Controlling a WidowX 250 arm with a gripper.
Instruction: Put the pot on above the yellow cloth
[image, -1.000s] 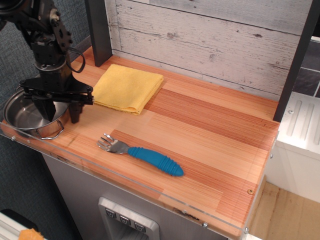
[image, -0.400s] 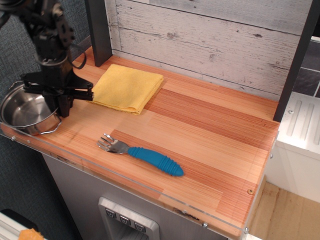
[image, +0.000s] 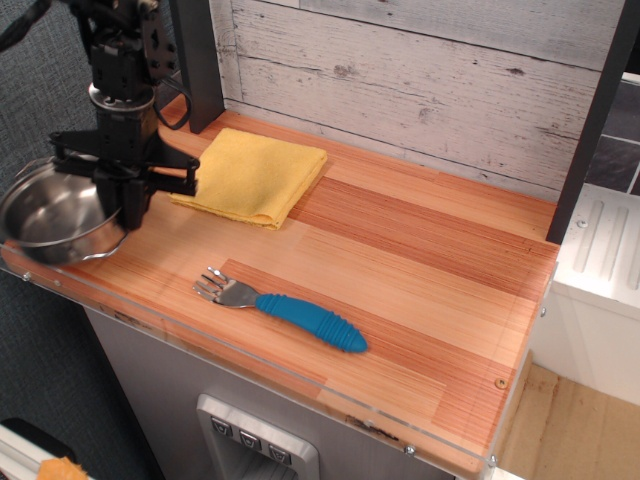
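My jaws are closed on the right-hand rim of the pot (image: 58, 215), with the fingers pointing straight down and pinching the wall between them. My gripper (image: 128, 203) sits at the far left of the scene, over the front-left corner of the wooden counter (image: 400, 270).

The pot is a shallow, shiny steel vessel. It is tilted, its open mouth turned partly toward the camera, and its left part hangs out past the counter's left edge. Its outline is slightly blurred. Whether its base touches the wood cannot be determined from this view; the underside appears raised clear of the surface.

Above the jaws, my black wrist and arm rise vertically to the top-left corner, with a dark cable looping beside them.

The yellow cloth (image: 255, 175) lies flat on the counter just to the right of my gripper, folded into a square, with its layered edges showing along the front side. My right-hand crossbar overlaps its left corner in this view. The pot is beside the cloth, to its left, not over it.

Nearer the front edge lies a fork (image: 285, 308) with a ribbed blue handle and metal tines pointing left. It is well apart from the cloth and the pot.

A weathered grey plank wall (image: 420, 70) backs the counter, with dark upright posts at both ends.
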